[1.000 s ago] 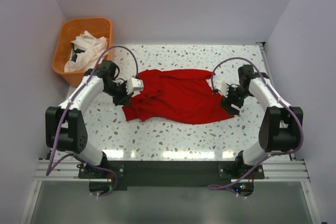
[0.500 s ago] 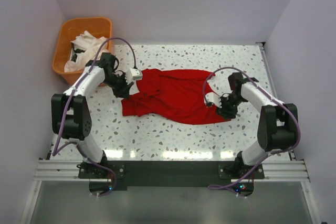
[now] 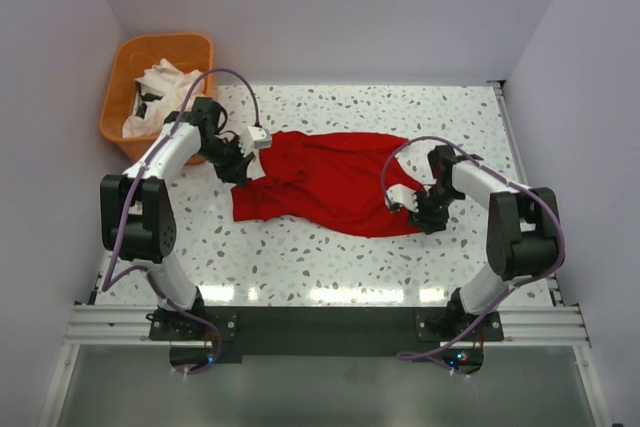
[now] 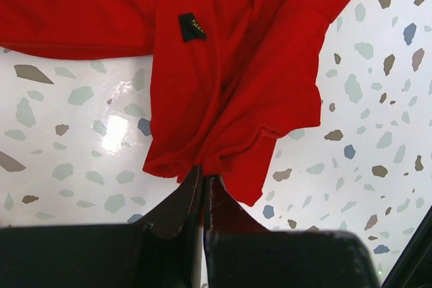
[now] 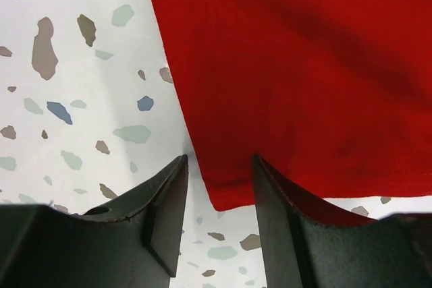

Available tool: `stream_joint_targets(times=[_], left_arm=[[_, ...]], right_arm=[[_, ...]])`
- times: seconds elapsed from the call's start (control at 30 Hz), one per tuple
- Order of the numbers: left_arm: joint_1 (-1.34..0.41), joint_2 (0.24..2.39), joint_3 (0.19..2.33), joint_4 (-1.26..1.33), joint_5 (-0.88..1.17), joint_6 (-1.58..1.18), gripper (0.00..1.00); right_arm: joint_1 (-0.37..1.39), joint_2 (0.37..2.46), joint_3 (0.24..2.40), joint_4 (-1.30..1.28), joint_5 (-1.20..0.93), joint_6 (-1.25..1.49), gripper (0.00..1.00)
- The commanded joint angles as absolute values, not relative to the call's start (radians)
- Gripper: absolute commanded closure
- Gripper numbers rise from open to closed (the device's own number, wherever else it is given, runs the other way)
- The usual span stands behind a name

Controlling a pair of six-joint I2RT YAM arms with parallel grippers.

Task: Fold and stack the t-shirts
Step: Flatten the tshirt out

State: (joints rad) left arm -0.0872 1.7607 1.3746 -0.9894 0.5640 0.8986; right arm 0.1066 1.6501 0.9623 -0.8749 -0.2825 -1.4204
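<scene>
The red t-shirt (image 3: pixel 330 182) lies crumpled and spread across the middle of the table. My left gripper (image 3: pixel 240 169) is at its left edge, shut on a bunched fold of red cloth (image 4: pixel 223 146) beside a black label (image 4: pixel 192 27). My right gripper (image 3: pixel 415 212) is at the shirt's near right corner, open, with the corner of the red t-shirt (image 5: pixel 229 190) lying on the table between its fingers (image 5: pixel 165 200). White t-shirts (image 3: pixel 165 87) lie heaped in the orange basket.
The orange plastic basket (image 3: pixel 112 117) stands at the back left, on the table's corner. The speckled white table (image 3: pixel 320 257) shows bare in front of the shirt. Purple cables loop over both arms. Walls close in on both sides.
My right gripper has moved left and nearer, onto the shirt's near right corner. My left gripper has shifted slightly back, holding the left edge. The shirt's right side has drawn inwards.
</scene>
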Motion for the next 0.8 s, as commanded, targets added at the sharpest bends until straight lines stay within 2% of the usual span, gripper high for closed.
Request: stream_joint_targets(times=[0.0,0.07,0.13,0.17,0.23,0.47,0.63,0.77], left_arm=[[-0.081,1.753,1.414,-0.989,0.561,0.879,1.00],[-0.081,1.750,1.414,-0.985,0.564,0.867,1.00],[-0.080,1.741,1.414,-0.974,0.571,0.854,1.00],[-0.078,1.732,1.416,-0.966,0.578,0.838,1.00],[-0.077,1.726,1.428,-0.951,0.586,0.809,1.00],[-0.049,1.738,1.630,-0.878,0.635,0.652,1.00],[-0.040,1.709,1.761,-0.683,0.589,0.482,1.00],[-0.029,1.657,1.801,-0.423,0.511,0.345,1.00]], right_arm=[[0.110,1.683,0.922,-0.813,-0.258,-1.457,0.53],[0.112,1.684,0.894,-0.779,-0.239,-1.456,0.53],[0.112,1.690,0.882,-0.733,-0.218,-1.430,0.63],[0.112,1.690,0.887,-0.721,-0.209,-1.414,0.80],[0.112,1.697,0.917,-0.706,-0.201,-1.326,1.00],[0.039,1.646,1.318,-0.762,-0.290,-1.005,1.00],[0.009,1.612,1.578,-0.666,-0.281,-0.801,1.00],[0.005,1.591,1.706,-0.525,-0.198,-0.672,1.00]])
